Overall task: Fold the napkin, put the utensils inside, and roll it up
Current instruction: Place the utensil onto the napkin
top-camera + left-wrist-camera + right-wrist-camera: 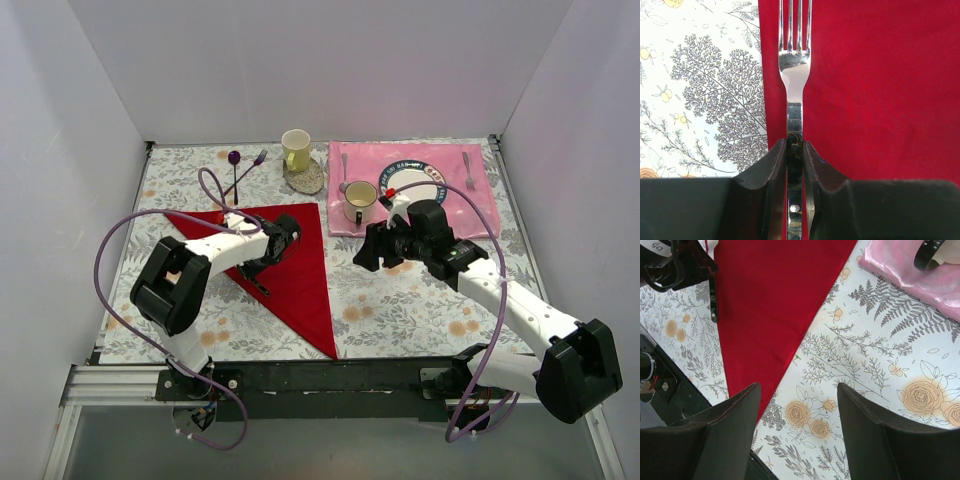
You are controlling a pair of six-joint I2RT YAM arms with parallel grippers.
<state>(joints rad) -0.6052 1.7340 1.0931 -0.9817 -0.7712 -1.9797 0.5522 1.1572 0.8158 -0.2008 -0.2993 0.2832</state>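
Observation:
The red napkin [300, 270] lies folded into a triangle on the flowered tablecloth, its point toward the near edge. My left gripper [265, 262] hangs over the napkin's left part, shut on the dark handle of a fork [258, 284]. In the left wrist view the fork [795, 75] runs straight ahead from the gripper [794, 145], silver tines up, along the napkin's [880, 90] left edge. My right gripper [363, 255] hovers over the tablecloth just right of the napkin. Its fingers [730, 430] stand wide apart around nothing, and the napkin [770, 305] lies ahead of the gripper [799, 410].
A pink placemat [480, 210] at the back right carries a plate [410, 180], a mug [358, 200], a silver fork [467, 170] and a spoon [343, 170]. A yellow mug [296, 148] and a purple spoon-and-fork pair [240, 165] stand at the back.

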